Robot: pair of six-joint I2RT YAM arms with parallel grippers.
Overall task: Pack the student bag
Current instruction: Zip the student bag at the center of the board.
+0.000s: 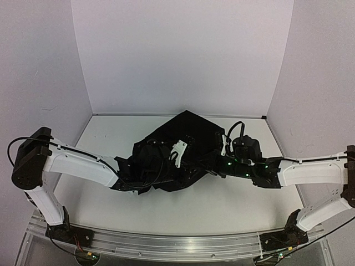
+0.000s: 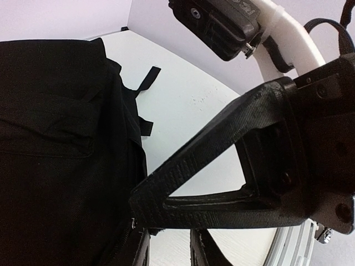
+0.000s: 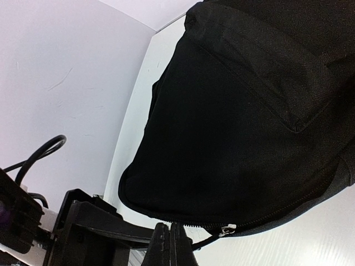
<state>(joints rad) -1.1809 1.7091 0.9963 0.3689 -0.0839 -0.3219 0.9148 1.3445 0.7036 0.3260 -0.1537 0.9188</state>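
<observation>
The student bag [image 1: 186,141], a soft black backpack, lies in the middle of the white table between both arms. My right gripper [image 3: 170,235] is shut on the thin black pull cord of the silver zip slider [image 3: 224,229] at the bag's lower edge. In the left wrist view one of its black fingers [image 2: 194,160] reaches across to the bag [image 2: 61,166], with its tip by the zip. My left gripper [image 2: 169,250] is at the bag's side. Its jaws stand apart with bare table showing between them, and the left finger lies against the fabric.
Black strap ends [image 2: 148,77] trail from the bag onto the table. White walls close in the table on the left, back and right. An aluminium rail [image 1: 177,246] carrying both arm bases runs along the near edge.
</observation>
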